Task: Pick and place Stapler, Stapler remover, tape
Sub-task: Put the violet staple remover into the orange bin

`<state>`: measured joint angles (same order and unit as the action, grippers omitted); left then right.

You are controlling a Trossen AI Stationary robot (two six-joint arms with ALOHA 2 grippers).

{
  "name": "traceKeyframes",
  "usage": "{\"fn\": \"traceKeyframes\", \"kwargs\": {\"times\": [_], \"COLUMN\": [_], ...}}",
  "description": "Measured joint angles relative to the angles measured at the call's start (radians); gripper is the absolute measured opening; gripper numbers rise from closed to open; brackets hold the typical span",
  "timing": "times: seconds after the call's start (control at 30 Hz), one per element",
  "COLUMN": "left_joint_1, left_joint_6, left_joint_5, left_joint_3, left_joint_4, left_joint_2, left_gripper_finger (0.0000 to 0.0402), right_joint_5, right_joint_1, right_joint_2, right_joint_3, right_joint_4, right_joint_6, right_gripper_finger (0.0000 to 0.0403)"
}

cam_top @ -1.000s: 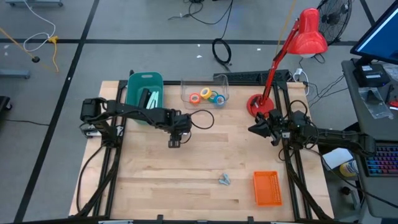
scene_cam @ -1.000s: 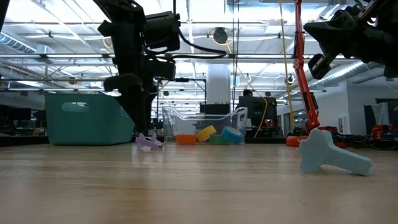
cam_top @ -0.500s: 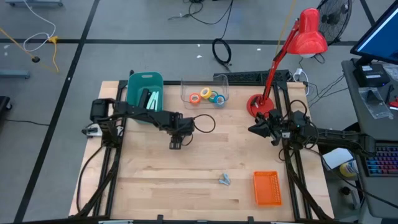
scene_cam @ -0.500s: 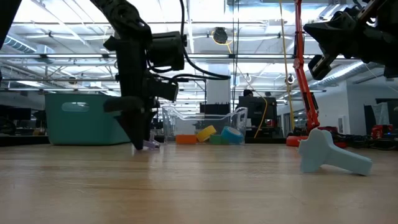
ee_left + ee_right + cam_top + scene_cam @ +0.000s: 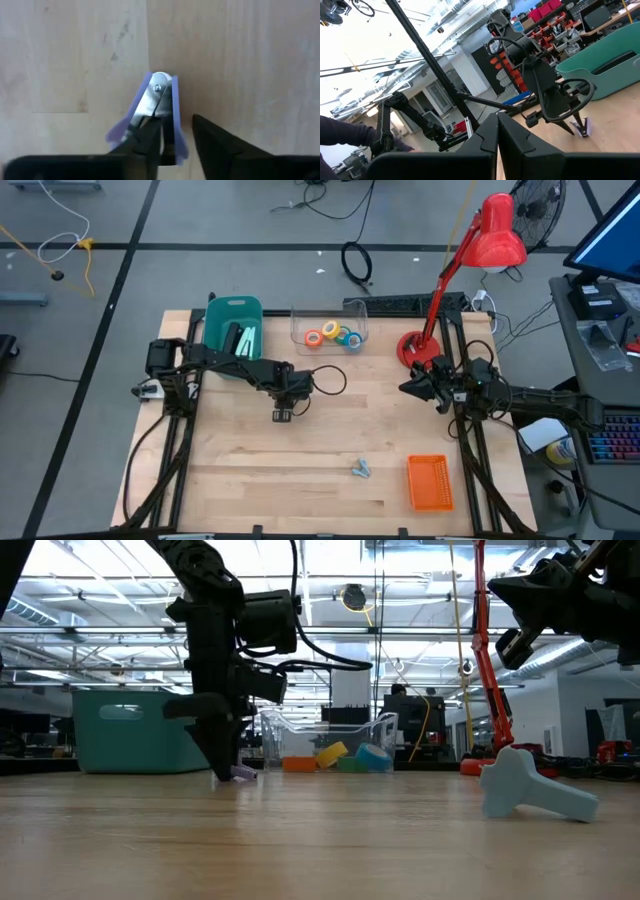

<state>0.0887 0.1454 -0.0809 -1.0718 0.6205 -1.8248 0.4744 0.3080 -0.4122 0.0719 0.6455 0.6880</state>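
The clear bin (image 5: 330, 327) at the table's far edge is taken as landmark. The tape (image 5: 334, 336) is seen inside it: orange, yellow, green and blue rolls lying together. Just beside the bin, on the left arm's side, a teal basket (image 5: 222, 315) is noted, with a pale stapler (image 5: 243, 340) lying in it.

The left gripper (image 5: 282, 414) is lowered to the wooden table (image 5: 330, 450), nearer the camera than the bin and slightly toward the basket. In the left wrist view its fingers (image 5: 215, 142) are seen narrowly parted around the purple stapler remover (image 5: 159, 107), one on each side; whether firm contact is made cannot be told.

The right gripper (image 5: 408, 388) is held above the table, well apart from the bin, beside the red lamp (image 5: 470, 270); its jaws are pressed together, nothing held.

An orange tray (image 5: 429, 482) and a small grey object (image 5: 361, 469) are noted at the near side, far from the bin.
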Motion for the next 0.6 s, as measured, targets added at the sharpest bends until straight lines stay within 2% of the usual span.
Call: {"fn": "traceKeyframes", "kwargs": {"times": [0.2, 0.4, 0.6], "left_joint_1": [0.0, 0.001, 0.001], "left_joint_6": [-0.047, -0.1, -0.124], "left_joint_5": [0.028, 0.056, 0.088], "left_joint_3": [0.002, -0.017, -0.164], "left_joint_4": [-0.002, -0.042, -0.086], "left_joint_2": [0.01, 0.068, 0.121], "left_gripper_finger": [0.0038, 0.0036, 0.0061], "right_joint_5": [-0.002, -0.005, -0.004], "right_joint_1": [0.0, 0.0, 0.0], "right_joint_2": [0.0, 0.0, -0.011], "right_joint_3": [0.0, 0.0, 0.0], "right_joint_4": [0.0, 0.0, -0.002], "right_joint_6": [0.0, 0.007, 0.006], "right_gripper_finger": [0.0, 0.0, 0.0]}}
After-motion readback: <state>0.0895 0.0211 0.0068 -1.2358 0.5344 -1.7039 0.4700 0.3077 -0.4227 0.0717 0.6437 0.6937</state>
